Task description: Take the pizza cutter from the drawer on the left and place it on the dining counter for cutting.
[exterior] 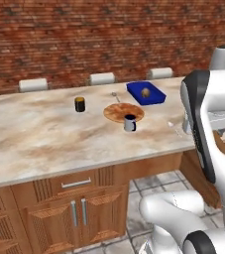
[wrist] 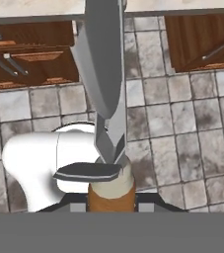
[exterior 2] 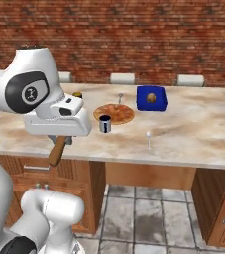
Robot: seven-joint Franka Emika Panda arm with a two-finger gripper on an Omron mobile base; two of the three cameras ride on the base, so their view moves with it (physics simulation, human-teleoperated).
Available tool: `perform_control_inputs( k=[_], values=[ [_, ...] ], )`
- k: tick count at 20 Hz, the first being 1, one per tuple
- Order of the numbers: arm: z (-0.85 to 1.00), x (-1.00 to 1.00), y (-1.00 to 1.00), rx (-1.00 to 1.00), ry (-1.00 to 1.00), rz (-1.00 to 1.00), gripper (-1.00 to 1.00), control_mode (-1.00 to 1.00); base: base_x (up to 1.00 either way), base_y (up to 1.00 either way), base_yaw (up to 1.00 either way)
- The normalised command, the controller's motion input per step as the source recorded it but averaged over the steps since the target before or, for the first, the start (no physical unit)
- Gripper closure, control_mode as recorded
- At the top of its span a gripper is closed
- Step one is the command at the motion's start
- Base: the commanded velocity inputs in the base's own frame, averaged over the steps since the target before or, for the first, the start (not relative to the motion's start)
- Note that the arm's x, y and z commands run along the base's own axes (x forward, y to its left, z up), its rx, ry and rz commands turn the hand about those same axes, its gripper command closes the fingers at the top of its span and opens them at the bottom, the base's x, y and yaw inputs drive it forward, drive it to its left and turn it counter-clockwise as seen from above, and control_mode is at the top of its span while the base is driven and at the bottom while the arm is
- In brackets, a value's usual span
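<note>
The pizza cutter (wrist: 106,89) is gripped by the tool (wrist: 112,205), the brown wooden handle being clamped between the two dark fingers at the bottom of the hand view, with the grey wheel blade seen edge-on and stretching away from the tool over the tiled floor (wrist: 192,128). In the right base view the same handle (exterior 2: 57,150) is seen slanting down out of the underside of the white hand, in front of the wooden cabinets and across the front edge of the dining counter (exterior 2: 198,129); the cutter is thus carried in the air and rests on nothing. Beyond it, on the marble tabletop, a small grey cup (exterior 2: 104,123) stands just beside the near edge of a round pizza (exterior 2: 115,113). A small dark shaker (exterior: 80,104) stands to the left of the pizza in the left base view, apart from it. Further back, a blue tray (exterior 2: 151,98) holding a brown round item is seen near the far edge. Behind the counter, pale stools (exterior 2: 122,78) are lined up before a brick wall (exterior 2: 134,34).
</note>
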Motion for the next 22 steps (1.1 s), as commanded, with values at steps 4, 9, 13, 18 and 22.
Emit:
perform_control_inputs(
  k=[4, 9, 13, 18, 22],
  values=[
    [0.00, 0.00, 0.00, 0.00, 0.00, 0.00, 1.00, 1.00, 0.56, 0.00, 0.03],
    [0.00, 0.00, 0.00, 0.00, 0.00, 0.00, 1.00, 1.00, 0.50, 0.00, 0.09],
    [0.00, 0.00, 0.00, 0.00, 0.00, 0.00, 1.00, 1.00, 0.47, 0.00, 0.13],
    [0.00, 0.00, 0.00, 0.00, 0.00, 0.00, 1.00, 1.00, 0.44, 0.00, 0.13],
    [0.00, 0.00, 0.00, 0.00, 0.00, 0.00, 1.00, 1.00, 0.44, 0.01, 0.10]
  ],
)
